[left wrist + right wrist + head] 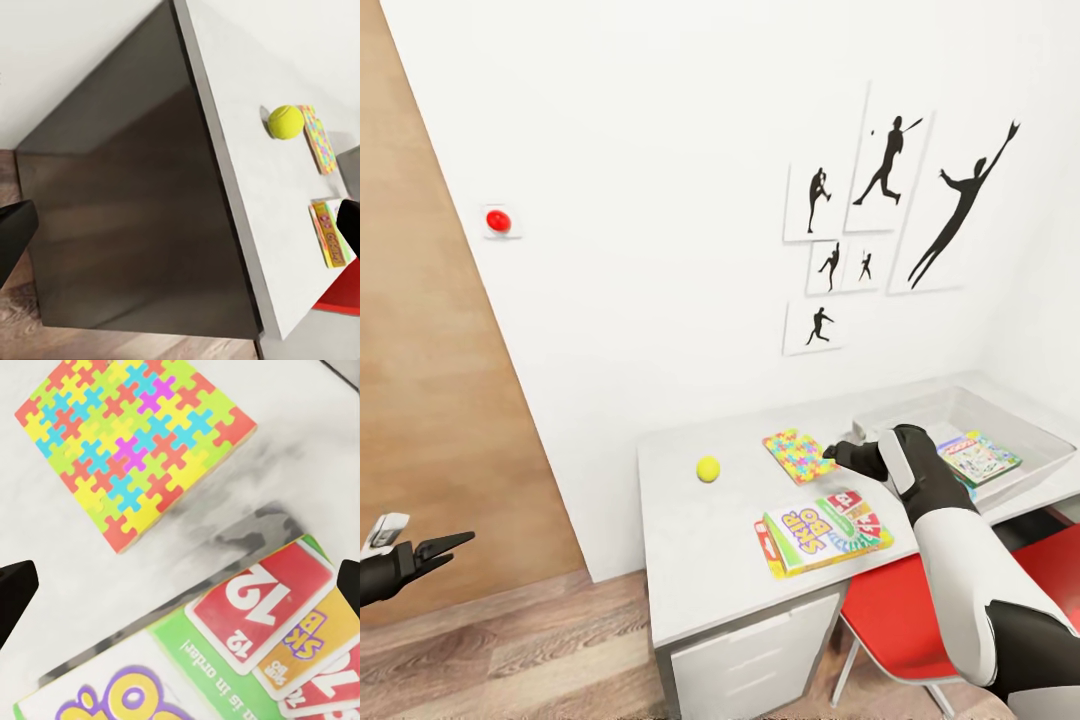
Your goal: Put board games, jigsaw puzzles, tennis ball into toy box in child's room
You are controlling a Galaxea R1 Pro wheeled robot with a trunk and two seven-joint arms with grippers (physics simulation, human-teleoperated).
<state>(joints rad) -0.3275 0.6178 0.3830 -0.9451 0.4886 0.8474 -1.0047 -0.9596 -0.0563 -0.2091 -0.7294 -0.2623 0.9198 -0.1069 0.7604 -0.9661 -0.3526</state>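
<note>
Clearly risky: right gripper (838, 455) hovers empty, fingers apart, between jigsaw puzzle (800, 454) and Skip-Bo box (825, 533).

Both lie flat on the table (690, 560), so a pinch may only scrape and push 1 toward the edge. Tennis ball (708, 468) could roll if bumped. Toy box (1020, 428) holds games. Left gripper (435, 550) hangs parted, off-table.
</note>
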